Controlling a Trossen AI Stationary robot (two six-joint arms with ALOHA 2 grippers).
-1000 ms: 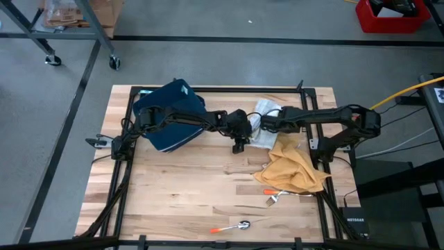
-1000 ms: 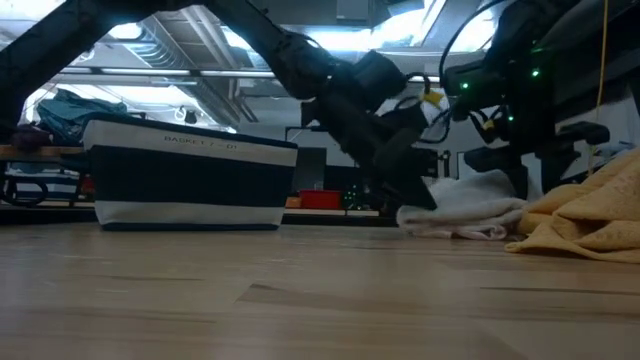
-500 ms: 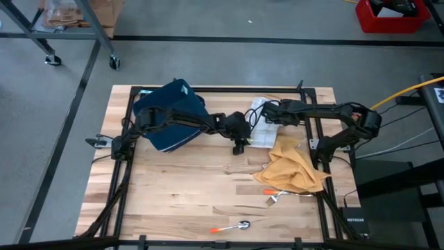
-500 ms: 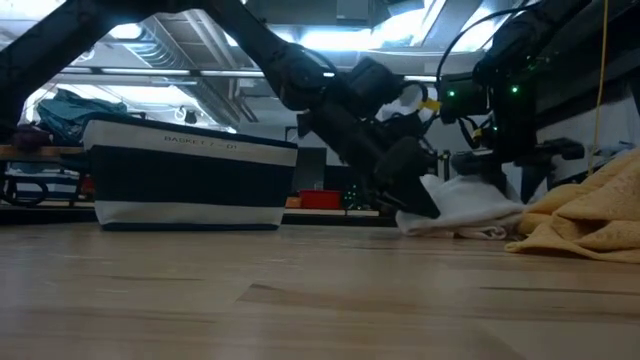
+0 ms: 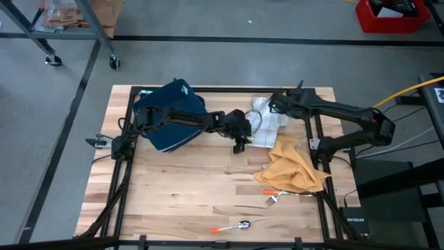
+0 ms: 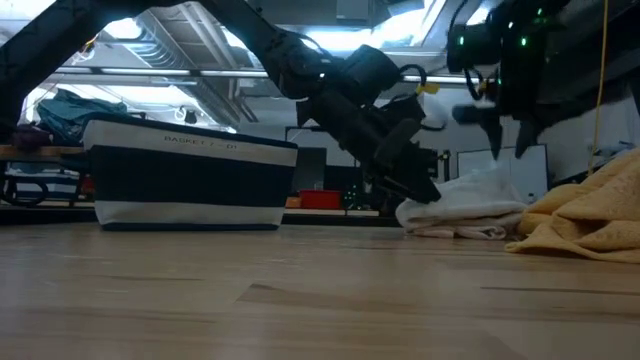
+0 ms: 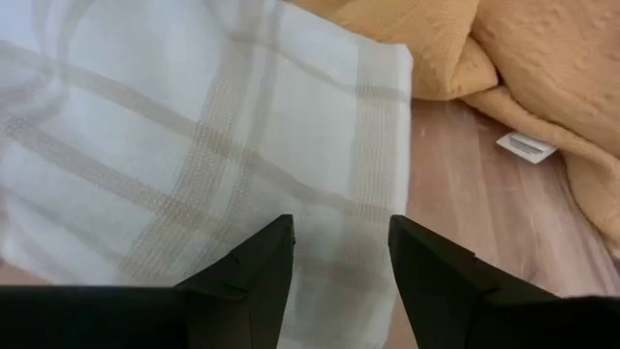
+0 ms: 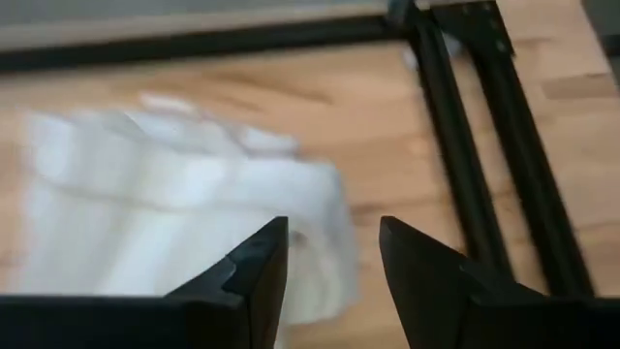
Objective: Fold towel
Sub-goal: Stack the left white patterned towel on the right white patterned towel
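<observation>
Far centre of the table: white towel (image 5: 265, 125) lies bunched on the wood, its plaid weave plain in my left wrist view.
Towel's neighbours: mustard cloth (image 5: 293, 165) touches its near right edge; navy basket (image 5: 166, 114) sits well to its left.
Left gripper (image 5: 241, 135): I hold it low at the towel's left edge, fingers parted with a clear gap, nothing between them. The towel (image 7: 194, 145) spreads just ahead of the fingertips (image 7: 276, 242), its right border between and beyond them.
Left gripper, table-level view: my left gripper (image 6: 420, 185) angles down onto the towel's (image 6: 465, 205) left end; I cannot tell whether it touches.
Right gripper (image 5: 272, 105): I hang it above the towel's far side, raised off the cloth, fingers parted and holding nothing.
Right wrist view: the towel (image 8: 184, 204) lies below and ahead of my fingers (image 8: 257, 262), with the table's black frame rail (image 8: 465, 155) running past on the right.
Near edge of the table: small orange-handled tools (image 5: 232, 226) lie well apart from the towel.
</observation>
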